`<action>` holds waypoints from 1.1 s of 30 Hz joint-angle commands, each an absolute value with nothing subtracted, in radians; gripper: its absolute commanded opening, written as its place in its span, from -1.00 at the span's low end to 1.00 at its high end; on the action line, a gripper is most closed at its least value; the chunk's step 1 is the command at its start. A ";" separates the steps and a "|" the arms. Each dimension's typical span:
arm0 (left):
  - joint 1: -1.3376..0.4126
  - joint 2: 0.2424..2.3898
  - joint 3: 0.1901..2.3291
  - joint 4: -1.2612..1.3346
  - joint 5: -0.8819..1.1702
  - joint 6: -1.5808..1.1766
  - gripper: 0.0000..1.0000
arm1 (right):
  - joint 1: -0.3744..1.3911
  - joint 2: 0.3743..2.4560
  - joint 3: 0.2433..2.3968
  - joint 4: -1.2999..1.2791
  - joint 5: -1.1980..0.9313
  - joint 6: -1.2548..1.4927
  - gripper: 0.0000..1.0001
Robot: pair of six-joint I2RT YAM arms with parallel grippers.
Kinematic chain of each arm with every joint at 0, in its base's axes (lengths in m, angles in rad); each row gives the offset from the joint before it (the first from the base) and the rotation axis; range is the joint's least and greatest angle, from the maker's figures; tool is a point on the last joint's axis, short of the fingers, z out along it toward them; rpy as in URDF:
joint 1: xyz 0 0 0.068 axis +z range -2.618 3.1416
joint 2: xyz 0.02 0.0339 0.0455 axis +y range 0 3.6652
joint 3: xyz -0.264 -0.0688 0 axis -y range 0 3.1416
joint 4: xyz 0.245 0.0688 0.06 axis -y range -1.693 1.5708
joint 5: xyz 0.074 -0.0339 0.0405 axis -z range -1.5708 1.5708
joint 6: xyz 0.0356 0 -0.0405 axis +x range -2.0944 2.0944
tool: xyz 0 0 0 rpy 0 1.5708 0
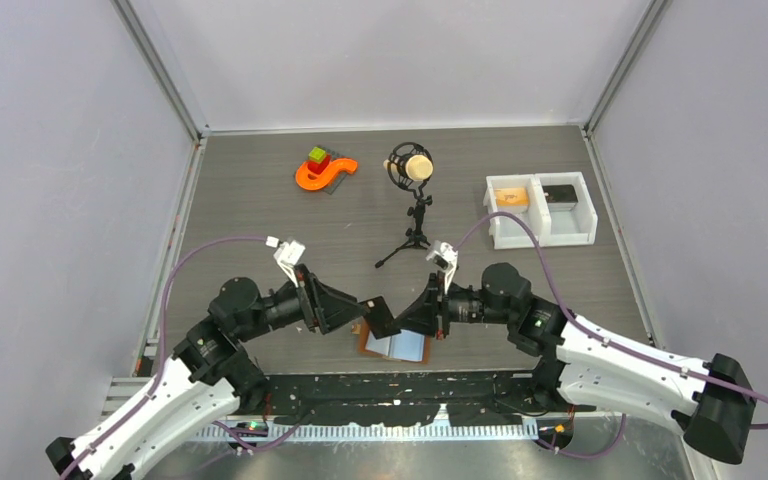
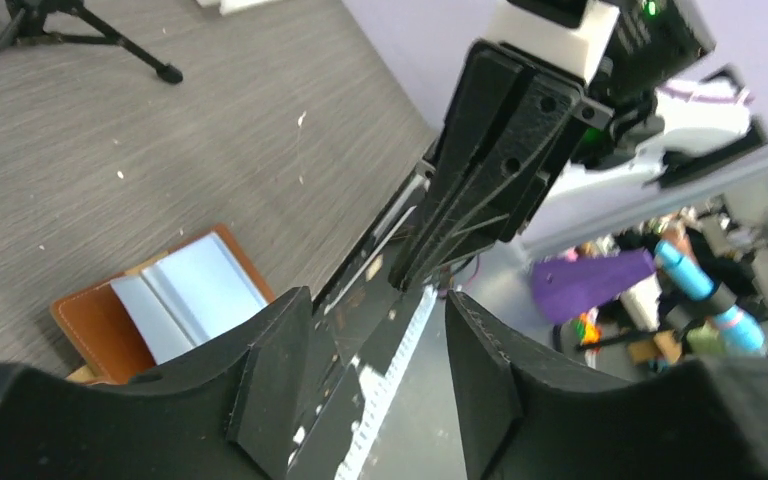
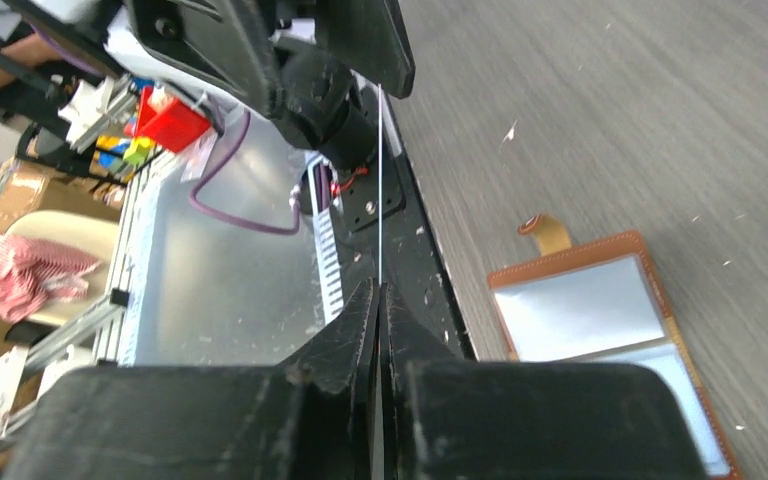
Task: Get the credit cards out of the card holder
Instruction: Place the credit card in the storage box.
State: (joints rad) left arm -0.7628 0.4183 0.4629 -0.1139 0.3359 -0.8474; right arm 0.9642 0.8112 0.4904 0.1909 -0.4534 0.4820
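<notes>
Leather card holder (image 1: 400,348) lies open as my right gripper (image 3: 380,310) pinches a dark card (image 1: 382,316) high above it, left gripper (image 2: 378,305) parted, empty; best back left away squarely.

Smooth tan leather card holder (image 3: 582,257) (shiny pale sleeves (image 3: 580,312) inside), matt grey wood-grain table (image 3: 610,100)
</notes>
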 commanded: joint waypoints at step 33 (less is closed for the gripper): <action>-0.756 0.628 0.506 -0.041 0.445 -0.789 -1.00 | 0.924 0.830 0.438 0.332 -0.320 0.675 0.33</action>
